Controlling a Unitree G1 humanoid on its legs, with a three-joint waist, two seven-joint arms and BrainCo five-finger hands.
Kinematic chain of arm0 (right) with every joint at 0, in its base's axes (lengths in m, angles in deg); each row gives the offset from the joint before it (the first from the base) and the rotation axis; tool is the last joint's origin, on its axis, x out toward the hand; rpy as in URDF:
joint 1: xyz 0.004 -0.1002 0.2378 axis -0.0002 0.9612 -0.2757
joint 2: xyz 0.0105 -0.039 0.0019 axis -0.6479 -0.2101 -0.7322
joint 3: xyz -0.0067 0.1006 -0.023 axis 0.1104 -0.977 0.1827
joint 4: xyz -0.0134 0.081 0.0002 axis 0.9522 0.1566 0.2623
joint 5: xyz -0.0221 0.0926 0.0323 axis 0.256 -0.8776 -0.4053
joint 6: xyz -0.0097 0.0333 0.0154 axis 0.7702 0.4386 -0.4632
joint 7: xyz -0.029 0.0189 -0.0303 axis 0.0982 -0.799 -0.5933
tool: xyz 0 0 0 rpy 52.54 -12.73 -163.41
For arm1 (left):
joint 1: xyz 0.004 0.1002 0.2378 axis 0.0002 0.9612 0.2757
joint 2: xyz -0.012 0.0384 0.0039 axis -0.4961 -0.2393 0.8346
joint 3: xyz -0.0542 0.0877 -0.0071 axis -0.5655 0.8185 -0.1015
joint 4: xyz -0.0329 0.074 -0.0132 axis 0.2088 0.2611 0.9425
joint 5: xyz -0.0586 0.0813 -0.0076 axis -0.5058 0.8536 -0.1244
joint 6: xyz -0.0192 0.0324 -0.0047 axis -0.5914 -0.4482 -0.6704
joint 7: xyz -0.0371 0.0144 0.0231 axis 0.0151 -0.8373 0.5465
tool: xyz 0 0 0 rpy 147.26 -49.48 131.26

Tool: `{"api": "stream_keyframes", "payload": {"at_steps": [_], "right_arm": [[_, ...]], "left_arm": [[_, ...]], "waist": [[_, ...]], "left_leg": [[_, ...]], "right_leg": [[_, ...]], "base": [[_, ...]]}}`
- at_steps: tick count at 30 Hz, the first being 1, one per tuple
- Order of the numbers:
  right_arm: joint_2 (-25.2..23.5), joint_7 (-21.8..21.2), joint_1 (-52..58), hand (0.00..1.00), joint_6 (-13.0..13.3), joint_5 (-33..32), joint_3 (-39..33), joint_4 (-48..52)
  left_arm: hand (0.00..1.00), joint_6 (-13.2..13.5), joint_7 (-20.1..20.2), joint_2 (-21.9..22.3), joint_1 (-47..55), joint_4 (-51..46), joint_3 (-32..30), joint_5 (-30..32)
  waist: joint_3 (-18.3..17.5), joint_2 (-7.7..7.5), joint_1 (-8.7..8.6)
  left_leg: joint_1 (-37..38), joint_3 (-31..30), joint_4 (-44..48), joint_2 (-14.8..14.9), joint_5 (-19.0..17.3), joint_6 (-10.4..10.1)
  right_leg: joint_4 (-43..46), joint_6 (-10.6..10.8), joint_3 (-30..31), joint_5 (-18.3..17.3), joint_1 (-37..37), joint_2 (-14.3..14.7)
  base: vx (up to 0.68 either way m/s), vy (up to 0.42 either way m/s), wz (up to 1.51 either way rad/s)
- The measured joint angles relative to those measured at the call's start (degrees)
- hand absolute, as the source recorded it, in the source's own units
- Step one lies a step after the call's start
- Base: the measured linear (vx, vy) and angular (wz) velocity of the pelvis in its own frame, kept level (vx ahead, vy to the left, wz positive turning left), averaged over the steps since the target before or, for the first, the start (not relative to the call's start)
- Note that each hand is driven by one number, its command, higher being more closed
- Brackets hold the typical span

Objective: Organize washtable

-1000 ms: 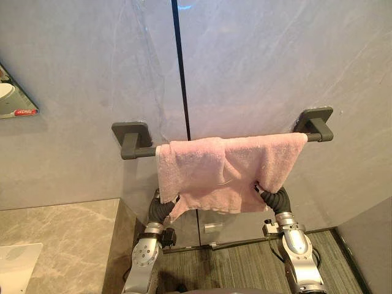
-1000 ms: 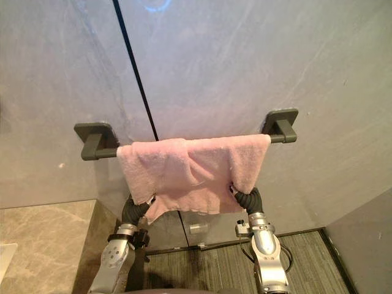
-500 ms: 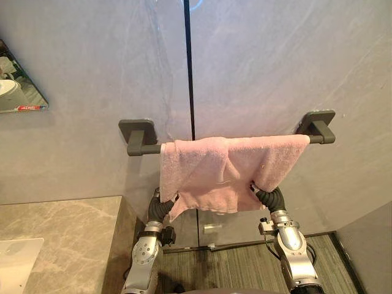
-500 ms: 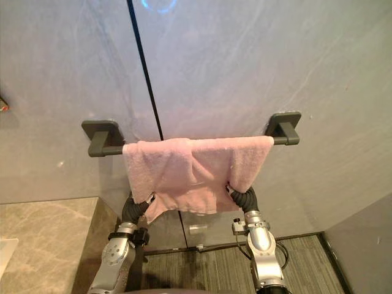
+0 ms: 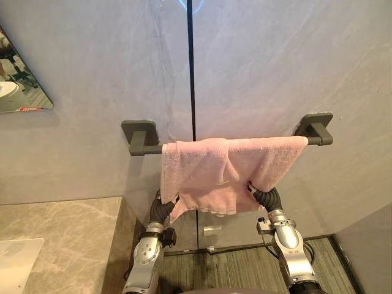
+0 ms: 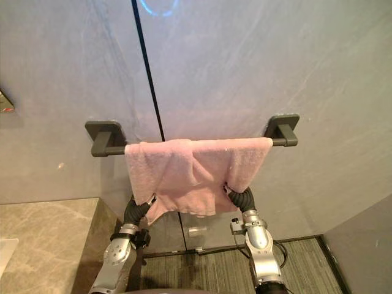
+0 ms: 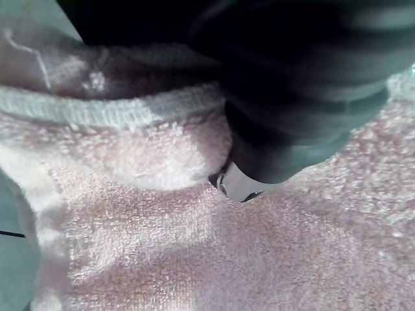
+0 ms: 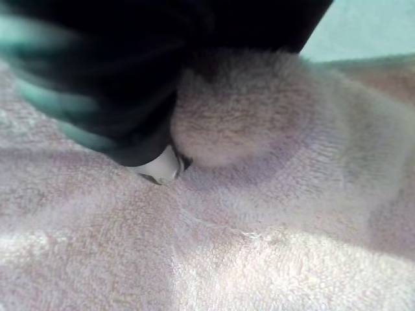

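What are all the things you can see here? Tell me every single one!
towel: one, pink, draped unevenly over the towel bar
towel bar: one, dark grey, fixed to the wall
wall: grey marbled panels, black seam down the middle
mirror: one, its edge at upper left
counter: one, beige marble, lower left
white object: one, on the counter's corner; cannot tell what
floor: grey, striped, below the towel
left hand: dark cover, pinching the towel's front above its lower edge
right hand: dark cover, pinching the towel's front above its lower edge

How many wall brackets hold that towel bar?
2. The left bracket sits at the bare left end of the towel bar; the right bracket at its right end, just beyond the pink towel. None seems hidden.
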Motion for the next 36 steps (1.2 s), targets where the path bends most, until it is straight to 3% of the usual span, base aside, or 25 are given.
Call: {"api": "stream_keyframes", "payload": {"at_steps": [4, 11, 20, 29, 36], "right_arm": [[0.3, 0.1, 0.0, 0.0, -0.3, 0.3, 0.0, -3.3], [1.0, 0.2, 1.7, 0.0, -5.2, 2.4, 0.6, -9.5], [1.2, 0.4, 3.0, 0.0, -6.0, 4.3, 1.4, -9.4], [2.1, 1.4, 5.2, 0.0, -6.6, 4.9, 0.9, -9.2], [2.2, 2.7, 5.3, 0.0, -7.8, 6.6, -1.8, -20.1]], "left_arm": [[0.0, -0.2, -0.1, -0.1, -0.9, 3.3, -0.5, 0.1], [0.0, -1.9, -0.4, -0.6, -0.8, 6.1, -1.8, 0.5], [0.0, -6.3, -1.4, -1.8, 3.1, 7.0, -2.8, 0.4], [0.0, -6.4, -1.4, -2.9, 4.1, 7.0, -4.2, 0.5], [0.0, -7.6, -1.5, -2.9, 4.0, 16.5, -4.3, 2.1]], "waist": [[-0.1, -0.34, 0.04], [0.2, -0.58, 0.24], [1.4, -0.93, -0.44], [1.9, -0.2, -0.45], [1.9, 0.25, -0.45]], "left_leg": [[0.0, 0.0, 0.0, 0.0, 0.0, 0.0], [-0.1, 0.0, 0.0, 0.0, 0.0, 0.0], [-0.1, 0.0, 0.0, 0.0, 0.0, 0.0], [-0.2, -0.1, 0.1, -0.1, 0.0, 0.0], [-0.1, -0.1, 0.1, -0.1, 0.0, 0.0]], "right_leg": [[-0.1, 0.0, 0.0, 0.0, 0.0, 0.0], [-0.2, 0.0, 0.0, 0.0, 0.0, 0.0], [-0.2, 0.0, 0.0, 0.0, 0.0, 0.0], [-0.2, 0.0, 0.0, 0.0, -0.1, -0.1], [0.0, 0.0, 0.0, 0.0, -0.1, -0.1]], "base": [[0.0, 0.0, 0.0], [0.0, 0.0, 0.0], [0.0, 0.0, 0.0], [0.0, 0.0, 0.0], [0.0, 0.0, 0.0]]}}
